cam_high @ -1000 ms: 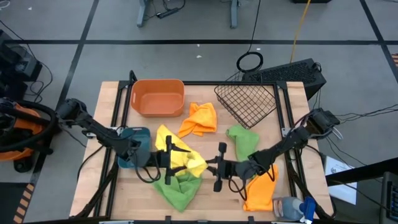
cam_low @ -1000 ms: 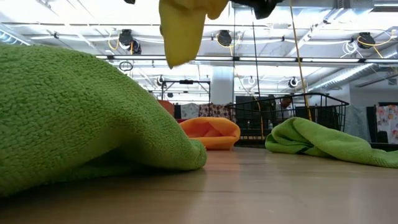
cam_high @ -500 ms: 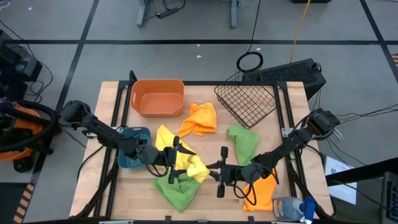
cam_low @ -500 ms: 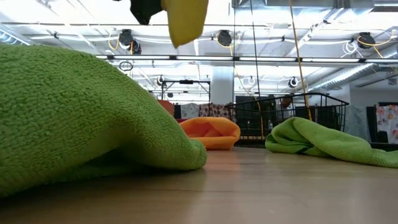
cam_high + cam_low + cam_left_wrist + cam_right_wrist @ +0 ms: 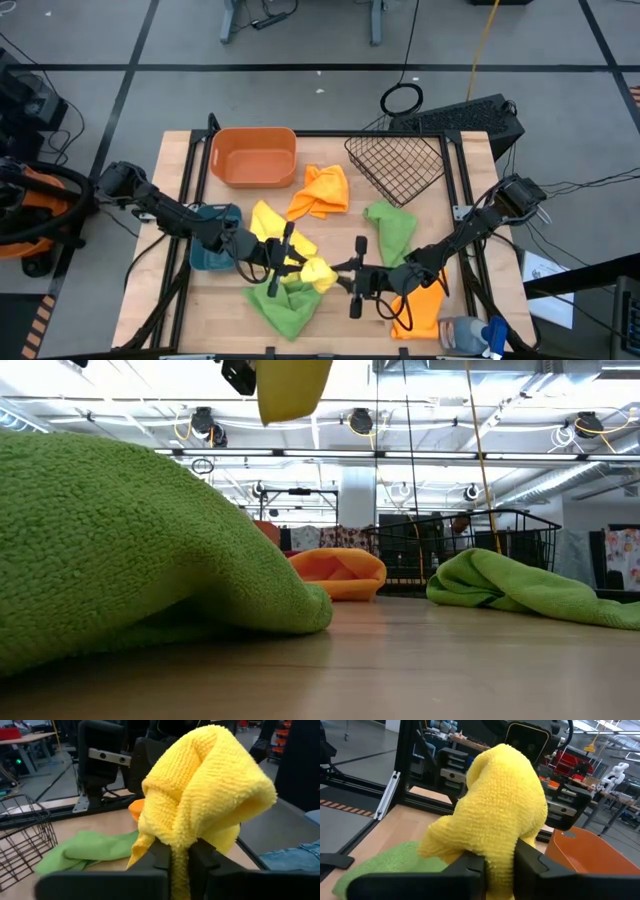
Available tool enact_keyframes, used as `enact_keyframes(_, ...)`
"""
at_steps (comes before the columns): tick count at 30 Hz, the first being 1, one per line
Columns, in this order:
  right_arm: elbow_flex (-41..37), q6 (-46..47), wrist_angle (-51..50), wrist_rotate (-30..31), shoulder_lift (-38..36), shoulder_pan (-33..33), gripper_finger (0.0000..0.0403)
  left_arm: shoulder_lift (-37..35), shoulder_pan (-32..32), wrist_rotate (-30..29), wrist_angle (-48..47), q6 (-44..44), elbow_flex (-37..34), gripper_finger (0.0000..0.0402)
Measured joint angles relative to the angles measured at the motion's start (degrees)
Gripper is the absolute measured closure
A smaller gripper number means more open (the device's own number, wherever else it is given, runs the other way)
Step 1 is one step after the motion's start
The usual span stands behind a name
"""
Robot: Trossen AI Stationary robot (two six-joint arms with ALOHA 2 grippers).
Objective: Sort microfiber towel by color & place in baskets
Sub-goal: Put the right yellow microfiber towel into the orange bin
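A yellow towel (image 5: pixel 300 262) hangs bunched above the table's middle, between my two grippers. My left gripper (image 5: pixel 290 262) comes at it from the left and is shut on it. My right gripper (image 5: pixel 338 280) comes from the right and is shut on it too. The orange tub (image 5: pixel 253 157) and the wire basket (image 5: pixel 395 165) stand at the far edge. The teal tub (image 5: pixel 210 250) is half hidden under my left arm. Orange towels (image 5: pixel 320 190) (image 5: pixel 420 312) and green towels (image 5: pixel 390 225) (image 5: pixel 285 308) lie on the table. My left gripper pinches a bunched fold of the yellow towel (image 5: pixel 179 851) between its two fingers, several layers thick. The fingers lie about level and come from the table's left. The cloth bulges up beyond the fingertips. My right gripper pinches the towel's other bunched side (image 5: pixel 499 851) between its two fingers, level, from the table's right. The cloth puffs out past the fingertips. A yellow end (image 5: pixel 293 388) hangs down, clear of the table.
A blue-capped spray bottle (image 5: pixel 470 333) lies at the near right corner. In the low view the near green towel (image 5: pixel 120 550) fills the left half. Bare wood shows in front of the far green towel (image 5: pixel 530 590).
My left gripper has gone toward the table's right, up to the yellow towel, rolled a little and taken hold of it. The towel, held by my right gripper before, is now bunched tighter between both grippers, and its hanging end shows shorter in the low view.
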Motion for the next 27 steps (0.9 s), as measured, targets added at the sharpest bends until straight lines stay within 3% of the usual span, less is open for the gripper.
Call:
enact_keyframes(4,0.02,0.02,0.25,0.81,-0.02,0.03,0.0306,-0.02,0.04,0.01,0.82,0.35,0.0,0.0372)
enact_keyframes(10,0.07,1.53,-2.05,8.84,-0.02,1.65,0.0224,-1.04,0.15,-0.42,1.27,0.53,0.0,0.0379)
enact_keyframes(15,0.09,4.11,-6.01,10.44,-0.02,2.92,0.0173,-2.79,0.0,-0.45,0.78,0.31,0.0,0.0379)
enact_keyframes(19,0.09,7.15,-9.56,10.38,-0.02,3.18,0.015,-4.2,-0.11,-1.53,-1.23,0.26,0.0,0.0379)
enact_keyframes(27,0.09,12.75,-16.82,10.35,0.0,2.63,0.0146,-8.69,-2.34,-12.92,-9.76,0.15,0.0,0.0379)
